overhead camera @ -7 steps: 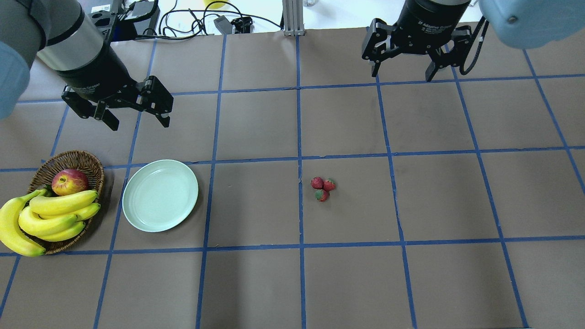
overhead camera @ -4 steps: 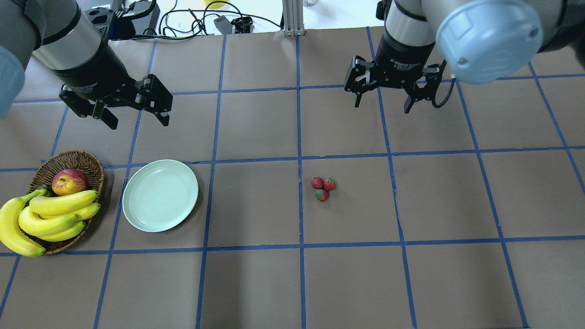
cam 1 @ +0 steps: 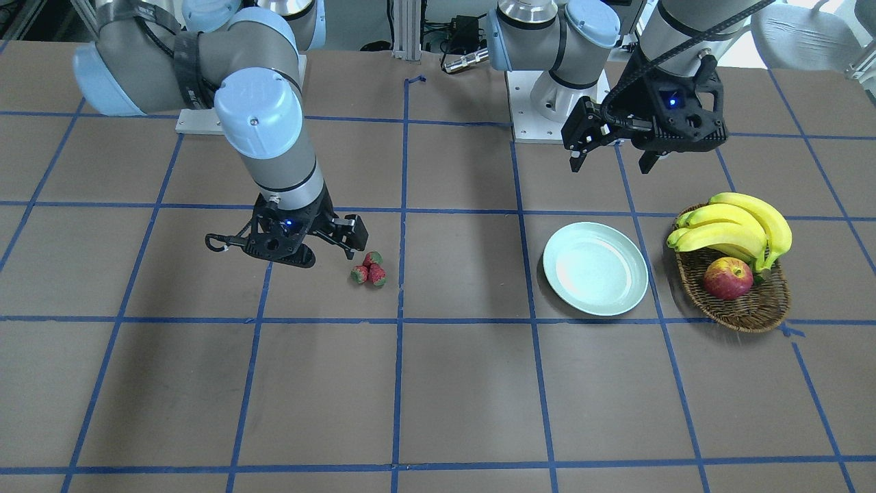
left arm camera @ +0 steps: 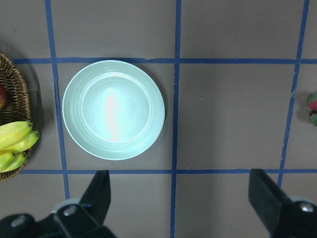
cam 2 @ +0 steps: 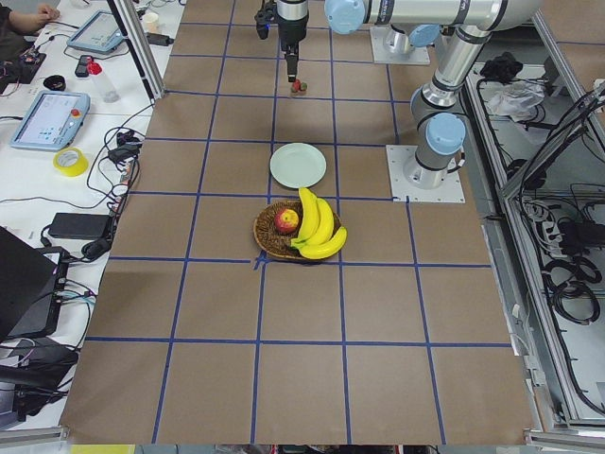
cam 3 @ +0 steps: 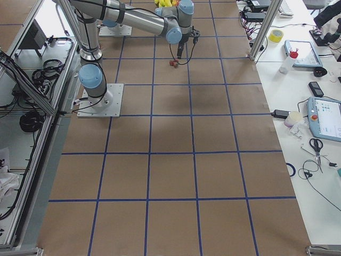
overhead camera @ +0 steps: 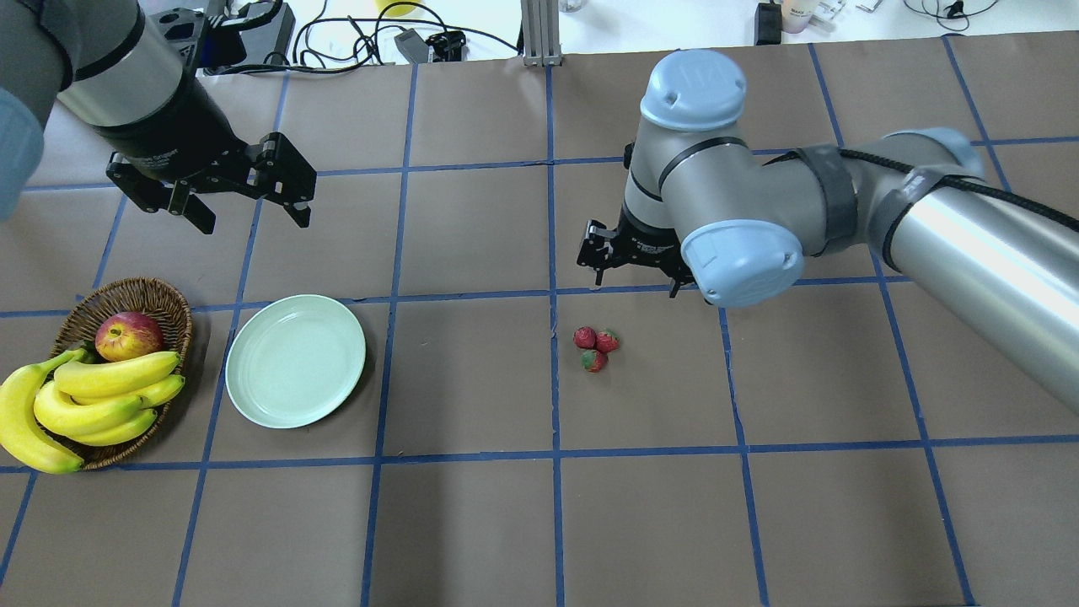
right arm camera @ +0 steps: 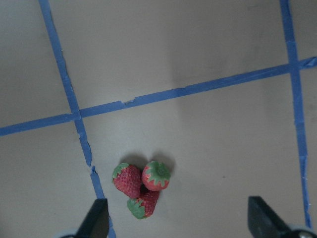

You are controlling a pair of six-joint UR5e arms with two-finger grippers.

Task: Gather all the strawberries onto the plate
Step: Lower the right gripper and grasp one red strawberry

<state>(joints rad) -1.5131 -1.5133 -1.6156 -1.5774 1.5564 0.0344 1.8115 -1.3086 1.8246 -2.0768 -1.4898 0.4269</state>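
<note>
Three small red strawberries [overhead camera: 595, 346] with green caps lie clustered near the table's middle; they also show in the front view [cam 1: 368, 269] and the right wrist view [right arm camera: 141, 186]. The mint-green plate [overhead camera: 295, 361] is empty, left of them, and shows in the left part of the left wrist view [left arm camera: 113, 110]. My right gripper [overhead camera: 635, 287] is open, well above the table, just behind the strawberries and not touching them; its fingers [right arm camera: 96, 220] frame the right wrist view. My left gripper [overhead camera: 253, 221] is open and empty, hovering behind the plate.
A brown wicker basket [overhead camera: 164, 297] with a bunch of bananas [overhead camera: 84, 400] and a red-yellow apple [overhead camera: 128, 335] stands just left of the plate. Cables and boxes lie beyond the table's far edge.
My right arm has swung from the far back right forward and down to just behind the strawberries. The left gripper has barely moved. The strawberries and plate are unmoved.
</note>
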